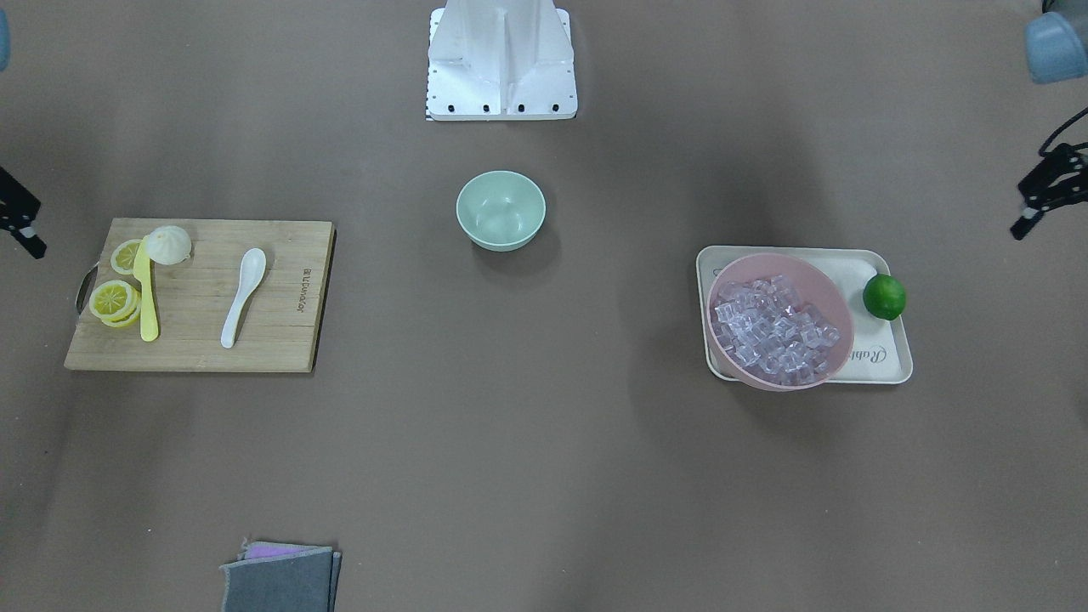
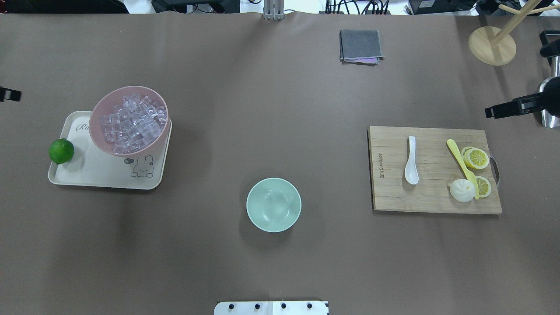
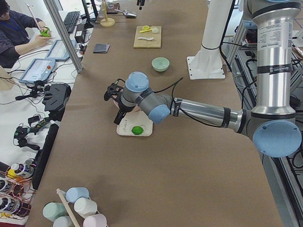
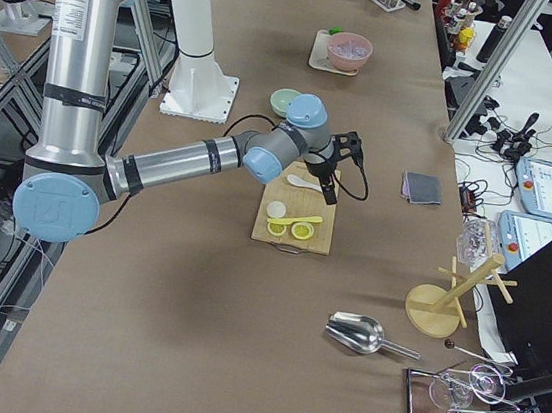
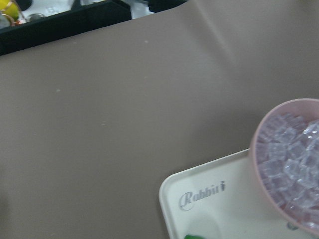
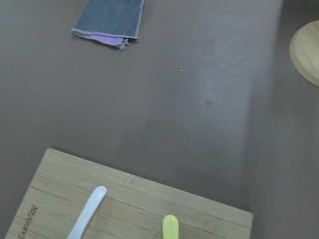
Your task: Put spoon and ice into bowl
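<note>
Two pincers hang at the ends of the surface (image 2: 280,109): the left pincer (image 1: 1028,217) out past the tray (image 2: 100,175), the right pincer (image 2: 492,111) out past the cutting board (image 2: 433,192). Both are wide open, and nothing shows in their grip. The spoon (image 2: 411,161) lies on the board, scoop toward the robot. Ice (image 2: 131,124) fills the pink bowl (image 2: 97,131) on the tray. The green bowl (image 2: 274,204) stands empty between board and tray.
</note>
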Robot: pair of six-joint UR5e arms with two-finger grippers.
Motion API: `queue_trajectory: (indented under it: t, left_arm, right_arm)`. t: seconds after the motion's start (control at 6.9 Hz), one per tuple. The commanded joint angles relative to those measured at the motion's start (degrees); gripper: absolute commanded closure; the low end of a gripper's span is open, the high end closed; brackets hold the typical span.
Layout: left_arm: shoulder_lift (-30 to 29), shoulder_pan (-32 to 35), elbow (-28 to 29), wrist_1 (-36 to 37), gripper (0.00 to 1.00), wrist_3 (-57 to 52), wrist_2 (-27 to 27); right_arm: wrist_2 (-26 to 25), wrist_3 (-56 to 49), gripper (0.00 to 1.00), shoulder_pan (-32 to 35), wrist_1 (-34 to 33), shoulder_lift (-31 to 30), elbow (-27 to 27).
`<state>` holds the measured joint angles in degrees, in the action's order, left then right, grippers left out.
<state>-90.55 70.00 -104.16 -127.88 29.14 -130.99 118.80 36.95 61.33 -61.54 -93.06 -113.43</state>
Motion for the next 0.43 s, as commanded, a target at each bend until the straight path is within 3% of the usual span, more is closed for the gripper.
queue_trajectory:
  t: [0.0, 0.29]
  left_arm:
    - [-4.70, -8.87, -0.07, -0.97, 0.01, 9.24, 5.17]
    - [-9.09, -17.48, 0.45, -0.79, 0.01, 15.92, 14.13]
  right_arm:
    - [-9.59, 10.99, 0.00, -10.04, -0.50, 3.57, -1.18]
    - [-15.85, 18.13, 0.00, -16.56, -0.68, 6.30, -1.18]
